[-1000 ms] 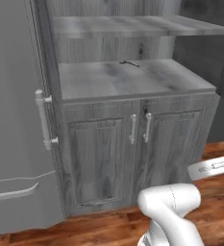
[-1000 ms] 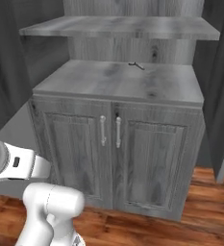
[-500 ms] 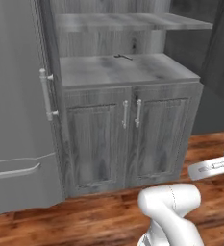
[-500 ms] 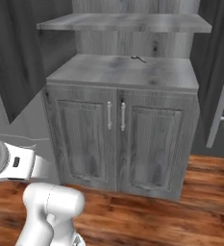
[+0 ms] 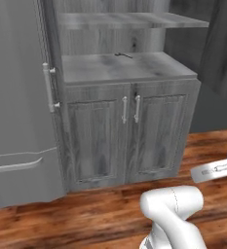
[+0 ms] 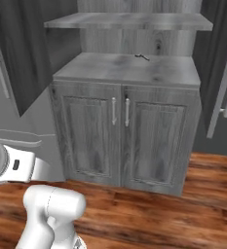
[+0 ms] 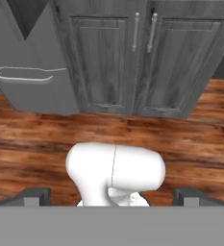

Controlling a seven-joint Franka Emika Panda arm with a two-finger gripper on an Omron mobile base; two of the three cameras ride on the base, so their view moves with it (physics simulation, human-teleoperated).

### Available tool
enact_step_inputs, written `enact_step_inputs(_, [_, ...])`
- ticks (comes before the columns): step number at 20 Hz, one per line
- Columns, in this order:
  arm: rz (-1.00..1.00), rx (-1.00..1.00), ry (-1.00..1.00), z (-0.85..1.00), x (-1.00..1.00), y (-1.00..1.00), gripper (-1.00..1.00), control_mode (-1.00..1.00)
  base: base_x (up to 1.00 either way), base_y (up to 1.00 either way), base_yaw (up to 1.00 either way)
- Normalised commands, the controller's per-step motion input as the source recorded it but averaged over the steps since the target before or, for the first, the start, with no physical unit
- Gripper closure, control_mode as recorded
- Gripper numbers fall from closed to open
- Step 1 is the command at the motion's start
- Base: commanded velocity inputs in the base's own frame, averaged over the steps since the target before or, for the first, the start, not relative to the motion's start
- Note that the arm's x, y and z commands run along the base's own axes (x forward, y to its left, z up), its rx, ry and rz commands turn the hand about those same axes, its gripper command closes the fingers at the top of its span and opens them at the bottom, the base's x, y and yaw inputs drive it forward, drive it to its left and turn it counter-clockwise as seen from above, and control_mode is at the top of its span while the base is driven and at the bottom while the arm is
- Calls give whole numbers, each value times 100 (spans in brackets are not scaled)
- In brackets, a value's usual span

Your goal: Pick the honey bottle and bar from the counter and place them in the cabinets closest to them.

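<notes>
Grey wood-grain cabinets (image 5: 129, 131) are seen in the left base view, with two panelled lower doors shut and silver bar handles (image 5: 130, 109) side by side at the middle. A bare grey wooden top (image 5: 124, 67) and an open shelf (image 5: 129, 19) above it are shown, with a small dark mark (image 5: 123, 55) near the back of the top, too small to identify. A smooth grey fridge (image 5: 17, 107) stands touching the cabinets on the left, and reddish wooden floor (image 5: 85, 214) lies below.

From the right base view, the same cabinets (image 6: 127, 131) are shown from the other side, doors shut, with an open cabinet door (image 6: 222, 78) hanging at the far right edge and the fridge (image 6: 22, 121) at the left.

In the hand view, the camera is pointed down and forward at the lower doors (image 7: 147, 62) and the floor (image 7: 36, 139). The gripper (image 7: 111, 197) is shown by two dark finger tips (image 7: 34, 196) set far apart at the bottom corners, so it is judged spread wide and holding nothing.

Where the honey bottle and the bar are cannot be told from these pictures, so their long axes and headings cannot be given either. The task is judged to be at an early or in-between stage: nothing is carried, nothing is seen placed on the shelf, and both picks and placements appear to remain.
</notes>
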Motion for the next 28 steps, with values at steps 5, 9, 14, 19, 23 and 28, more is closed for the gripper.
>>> enact_step_inputs(5, [0,0,0,0,0,0,-100,100,-20,43,8])
enact_step_inputs(9, [0,0,0,0,0,0,-100,100,-19,56,8])
enact_step_inputs(14, [0,0,0,0,0,0,-100,100,-17,58,7])
enact_step_inputs(19, [0,0,0,0,0,0,-100,100,-11,60,5])
enact_step_inputs(23, [0,0,0,0,0,0,-100,100,-5,62,3])
enact_step_inputs(28, [0,0,0,0,0,0,-100,100,-5,64,1])
